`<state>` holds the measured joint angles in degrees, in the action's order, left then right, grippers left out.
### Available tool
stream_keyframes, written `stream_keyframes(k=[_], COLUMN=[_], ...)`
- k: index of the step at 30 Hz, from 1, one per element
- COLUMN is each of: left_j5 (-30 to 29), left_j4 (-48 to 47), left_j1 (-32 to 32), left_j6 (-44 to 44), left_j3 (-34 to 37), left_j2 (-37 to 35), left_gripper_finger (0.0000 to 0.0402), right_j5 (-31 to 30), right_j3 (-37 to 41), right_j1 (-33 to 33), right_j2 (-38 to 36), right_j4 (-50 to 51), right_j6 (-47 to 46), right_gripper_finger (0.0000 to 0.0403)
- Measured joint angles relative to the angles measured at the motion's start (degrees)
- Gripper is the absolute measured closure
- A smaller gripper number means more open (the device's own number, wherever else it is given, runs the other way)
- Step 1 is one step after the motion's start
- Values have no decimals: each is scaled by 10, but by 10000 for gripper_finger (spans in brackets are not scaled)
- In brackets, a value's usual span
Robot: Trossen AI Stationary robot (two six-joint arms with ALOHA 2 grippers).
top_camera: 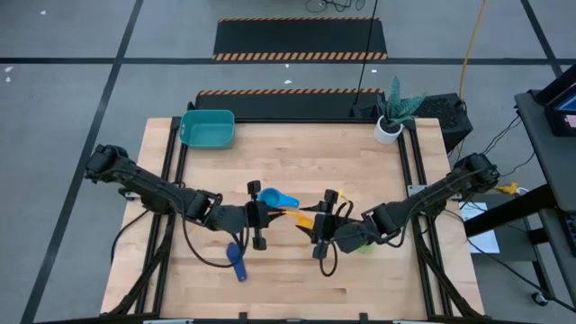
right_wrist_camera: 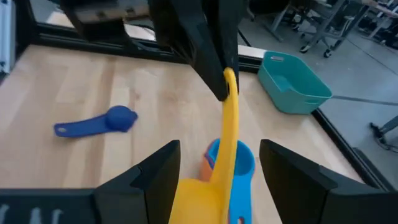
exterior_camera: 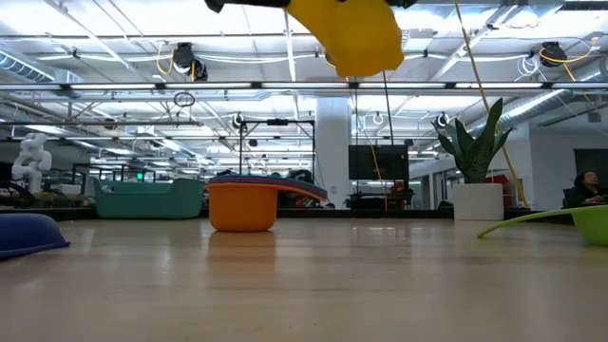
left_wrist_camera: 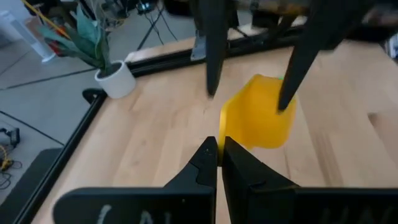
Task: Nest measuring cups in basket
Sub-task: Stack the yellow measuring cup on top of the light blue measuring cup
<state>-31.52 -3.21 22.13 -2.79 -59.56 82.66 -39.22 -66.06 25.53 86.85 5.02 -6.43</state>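
Observation:
The yellow measuring cup (exterior_camera: 356, 38) hangs high above the table between both grippers. My left gripper (left_wrist_camera: 219, 155) is shut on its handle. My right gripper (right_wrist_camera: 225, 171) is open, a finger on either side of the yellow bowl (right_wrist_camera: 199, 199) with a gap on each side. Below the yellow cup, the light blue cup (right_wrist_camera: 239, 163) sits nested in the orange cup (exterior_camera: 242, 207) on the table. The dark blue cup (top_camera: 236, 261) lies near the table's near edge. The green cup (exterior_camera: 589, 223) lies under my right arm. The teal basket (top_camera: 207, 128) stands at the far left corner. The other cups do not show. My left gripper pinches the free end of the yellow cup's handle (right_wrist_camera: 229, 81) between its two fingers, coming level from the table's left. The cup is lifted clear of the table, and its bowl (left_wrist_camera: 258, 112) points away toward my right gripper.
A small white plant pot (top_camera: 389, 129) stands at the table's far right corner. Bare wood lies between the nested cups and the basket and along the near edge. Black rails (top_camera: 171, 162) frame the table's sides.

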Motion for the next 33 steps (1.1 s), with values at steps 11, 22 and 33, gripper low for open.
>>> stream_keyframes(k=[11,22,33], left_j5=[1,0,73], left_j4=[27,40,93], left_j1=[0,1,-3], left_j6=[-13,-19,-58], left_j3=[0,0,1], left_j2=[36,36,35], left_gripper_finger=[392,389,307], right_j5=[19,54,55], right_j3=[0,0,0], right_j1=[-25,-33,-26], right_j2=[0,0,-22], right_j4=[13,41,85], right_j6=[28,19,28], right_gripper_finger=[247,388,400])
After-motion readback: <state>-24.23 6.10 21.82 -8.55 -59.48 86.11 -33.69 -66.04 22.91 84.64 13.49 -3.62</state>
